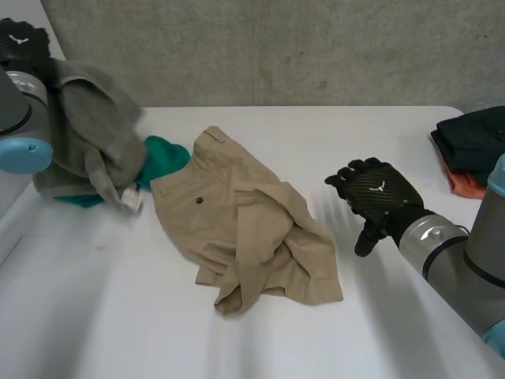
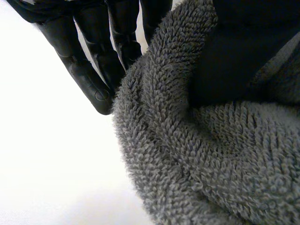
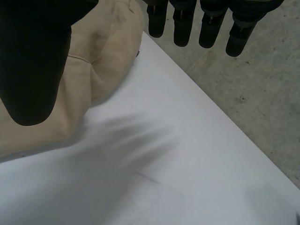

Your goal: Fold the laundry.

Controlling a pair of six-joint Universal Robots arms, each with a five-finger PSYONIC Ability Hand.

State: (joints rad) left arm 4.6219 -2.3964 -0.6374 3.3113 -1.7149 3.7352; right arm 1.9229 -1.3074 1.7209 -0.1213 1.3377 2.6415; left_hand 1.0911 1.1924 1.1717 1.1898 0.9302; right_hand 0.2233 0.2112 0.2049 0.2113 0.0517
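A grey terry towel (image 1: 95, 134) hangs off the table at the far left, held up by my left hand (image 1: 20, 39). In the left wrist view the towel (image 2: 197, 154) bunches against the palm, with the fingers (image 2: 89, 70) beside it. Crumpled tan shorts (image 1: 252, 229) lie in the middle of the white table (image 1: 158, 332). A green cloth (image 1: 162, 158) lies partly under the towel, touching the shorts' waistband. My right hand (image 1: 379, 197) hovers open just right of the shorts, holding nothing. In its wrist view the fingers (image 3: 187, 28) are straight and the shorts (image 3: 103, 61) lie by the thumb.
A stack of folded dark clothes (image 1: 473, 142) with an orange piece (image 1: 465, 183) underneath sits at the table's right edge. A concrete wall runs behind the table's far edge.
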